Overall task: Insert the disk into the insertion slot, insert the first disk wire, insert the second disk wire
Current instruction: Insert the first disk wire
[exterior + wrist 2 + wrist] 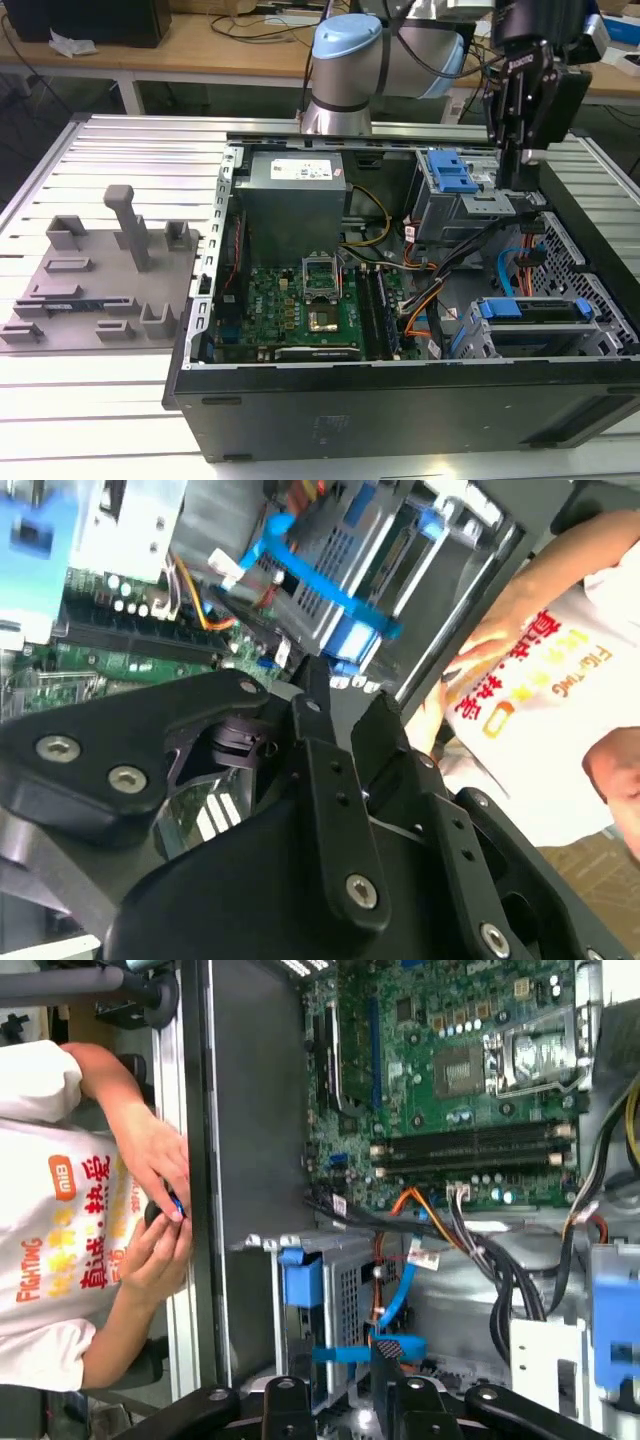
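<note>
The computer case [400, 400] is sitting on the tabletop [100, 400]. A tray of holders [90, 290] is lying just beside it, on the exterior view's left. Inside the case, the motherboard [290, 310] is lying toward that left side, and the power box [295, 190] is sitting behind it. The disk [535, 310] is sitting in the insertion slot [608, 310] at the near right. The taller bay [455, 200] is standing behind that slot.

The case [400, 410] is black; the motherboard [300, 305] green; the disk [530, 308] has a bright blue caddy; the insertion slot [612, 303] is grey, perforated. The wire [400, 1290] is light blue; the person's shirt [50, 1190] white with red and orange print.
</note>
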Robot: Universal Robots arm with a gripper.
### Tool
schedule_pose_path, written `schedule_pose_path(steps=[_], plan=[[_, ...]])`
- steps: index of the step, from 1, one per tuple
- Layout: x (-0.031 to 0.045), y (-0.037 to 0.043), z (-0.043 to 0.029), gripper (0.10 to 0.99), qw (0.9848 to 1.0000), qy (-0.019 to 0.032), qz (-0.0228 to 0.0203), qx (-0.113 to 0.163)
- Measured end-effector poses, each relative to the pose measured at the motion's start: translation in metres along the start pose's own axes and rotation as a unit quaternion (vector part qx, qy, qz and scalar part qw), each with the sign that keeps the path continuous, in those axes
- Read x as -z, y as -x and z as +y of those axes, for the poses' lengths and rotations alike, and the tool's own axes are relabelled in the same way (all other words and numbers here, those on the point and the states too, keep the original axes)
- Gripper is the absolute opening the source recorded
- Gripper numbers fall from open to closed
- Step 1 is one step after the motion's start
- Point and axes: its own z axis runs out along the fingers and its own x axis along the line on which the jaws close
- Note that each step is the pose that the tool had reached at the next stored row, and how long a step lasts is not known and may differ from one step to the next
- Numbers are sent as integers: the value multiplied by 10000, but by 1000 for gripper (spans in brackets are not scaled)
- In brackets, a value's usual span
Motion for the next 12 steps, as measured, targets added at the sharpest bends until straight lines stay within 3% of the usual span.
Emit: schedule_pose_path(steps=[2,4,6,9,12], plan=[[-22,20,-113,365,10000,0,1,0],[-56,50,-275,365,10000,0,4,0],[-82,72,-353,365,10000,0,5,0],[-101,84,-364,365,9999,26,51,-84],[-109,90,-363,365,9995,94,126,-263]])
